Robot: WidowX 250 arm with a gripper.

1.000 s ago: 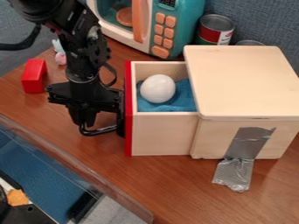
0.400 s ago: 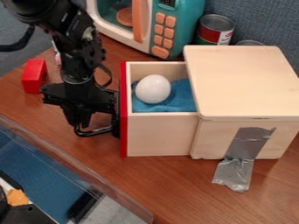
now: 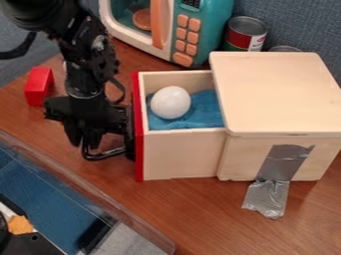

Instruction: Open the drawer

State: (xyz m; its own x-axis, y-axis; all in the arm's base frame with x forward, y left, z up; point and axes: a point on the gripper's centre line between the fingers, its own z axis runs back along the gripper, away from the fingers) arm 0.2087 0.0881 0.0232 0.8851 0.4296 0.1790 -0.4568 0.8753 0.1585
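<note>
Drawer (image 3: 180, 154) juts open near table edge (image 3: 67, 172); end effector (image 3: 85, 139) beside red front (image 3: 138, 149), grip unclear.

No wording or number can be read with certainty. At the far side, the teal and white plastic toy microwave with orange buttons (image 3: 184, 32) has a small dark rectangular display (image 3: 191, 3) near its upper right, cut by the top edge of the view; pale, digit-like marks stand on it, too small to tell. Just right of the toy, the round metal can (image 3: 247, 24) wears a red, white and green wraparound label (image 3: 256, 44). Dark marks run down the label's white part, on the right, also too small to read.
</note>
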